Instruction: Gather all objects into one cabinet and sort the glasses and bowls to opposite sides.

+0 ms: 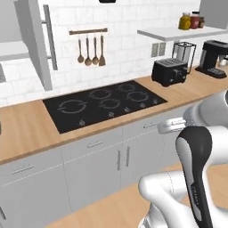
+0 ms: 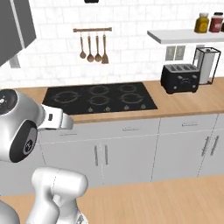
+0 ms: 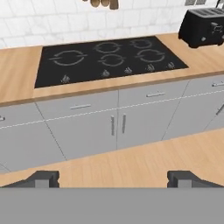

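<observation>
A wall cabinet (image 1: 33, 40) with a long vertical bar handle (image 1: 50, 38) hangs at ten o'clock in the left base view, its door swung open, its contents hidden from view; spice jars (image 1: 191, 20) line a shelf (image 1: 178, 32) at one o'clock; a black cooktop (image 3: 107, 61) sits in the wooden counter (image 3: 17, 74), a toaster (image 3: 203, 27) at its two o'clock, wooden utensils (image 2: 92, 49) hanging above; the claw (image 3: 113, 179) hovers over the floor before the grey cupboards (image 3: 118, 124), fingers spread wide, grasping nothing.
</observation>
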